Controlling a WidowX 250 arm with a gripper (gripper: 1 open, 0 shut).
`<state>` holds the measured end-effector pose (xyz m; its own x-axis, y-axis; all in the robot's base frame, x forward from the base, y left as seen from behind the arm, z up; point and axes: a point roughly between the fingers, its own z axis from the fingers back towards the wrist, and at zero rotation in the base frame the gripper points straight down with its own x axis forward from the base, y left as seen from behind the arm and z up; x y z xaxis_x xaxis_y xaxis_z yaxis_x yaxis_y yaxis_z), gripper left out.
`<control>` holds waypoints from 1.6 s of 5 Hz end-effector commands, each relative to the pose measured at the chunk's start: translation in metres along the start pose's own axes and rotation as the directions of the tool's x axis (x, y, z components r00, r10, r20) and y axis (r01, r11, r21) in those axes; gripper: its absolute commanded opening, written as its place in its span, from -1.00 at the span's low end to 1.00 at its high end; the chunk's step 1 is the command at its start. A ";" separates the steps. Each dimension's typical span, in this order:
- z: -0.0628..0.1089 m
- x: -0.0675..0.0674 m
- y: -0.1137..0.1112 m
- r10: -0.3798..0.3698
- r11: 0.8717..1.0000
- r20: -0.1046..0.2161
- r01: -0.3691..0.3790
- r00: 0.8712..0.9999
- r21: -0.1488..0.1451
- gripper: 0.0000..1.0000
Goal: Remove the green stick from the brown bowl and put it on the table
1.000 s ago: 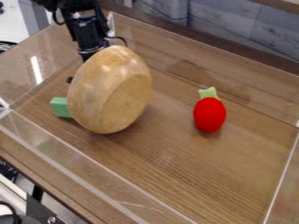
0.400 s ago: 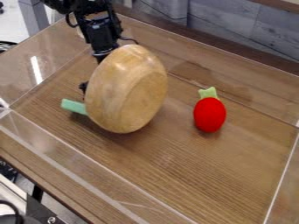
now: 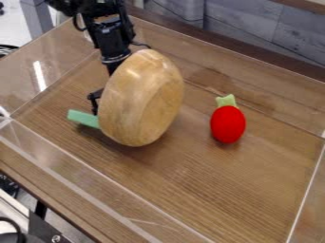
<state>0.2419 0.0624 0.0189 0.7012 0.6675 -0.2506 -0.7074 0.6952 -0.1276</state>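
Brown bowl [image 3: 140,99] tipped on edge, underside facing the camera. Green stick [image 3: 84,119] sticking out of the bowl (partly hidden). Claw [image 3: 114,59] at the bowl's top rim, grip unclear.

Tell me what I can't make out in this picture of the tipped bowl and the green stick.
- Camera view: the brown bowl, tipped on edge, hides most of the green stick and its own inside.
- The pincer tips vanish behind the bowl's rim; open or shut is unclear.
- The arm is cut off by the top edge.
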 end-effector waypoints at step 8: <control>0.020 0.030 0.023 0.233 0.968 -0.045 -0.237 0.971 -0.086 -1.00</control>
<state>0.2431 0.0983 0.0200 0.5023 0.7930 -0.3448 -0.8622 0.4898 -0.1295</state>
